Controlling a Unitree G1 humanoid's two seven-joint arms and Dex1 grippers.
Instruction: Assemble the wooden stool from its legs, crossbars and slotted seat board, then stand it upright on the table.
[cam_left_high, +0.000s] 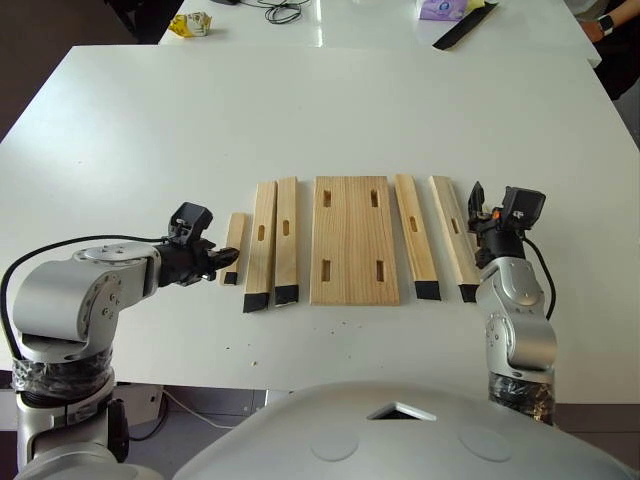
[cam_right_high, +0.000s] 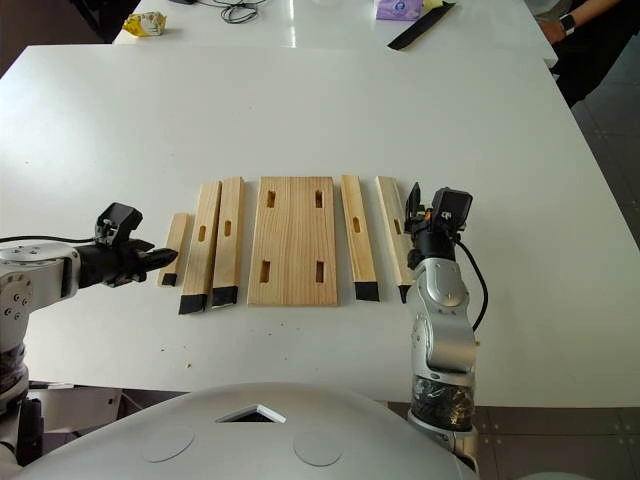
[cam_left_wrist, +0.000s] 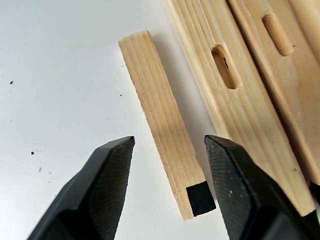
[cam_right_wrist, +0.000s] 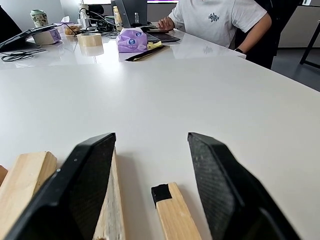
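from the head camera, the slotted seat board (cam_left_high: 350, 240) lies flat mid-table. the left legs (cam_left_high: 272, 243) lie just beside one edge and the right legs (cam_left_high: 433, 235) just beside the other. a short crossbar (cam_left_high: 233, 242) lies at the far left of the row. the left gripper (cam_left_high: 222, 262) sits low at the crossbar's near, black-tipped end. the right gripper (cam_right_high: 418, 205) is beside the outermost right leg, pointing away from the robot.

at the left wrist, the fingers (cam_left_wrist: 105, 175) are spread apart, one on each side of the crossbar's black end, holding nothing.

at the right wrist, the fingers (cam_right_wrist: 220, 180) are also spread and empty. a black-tipped wooden piece (cam_right_wrist: 175, 215) lies on the table between them.
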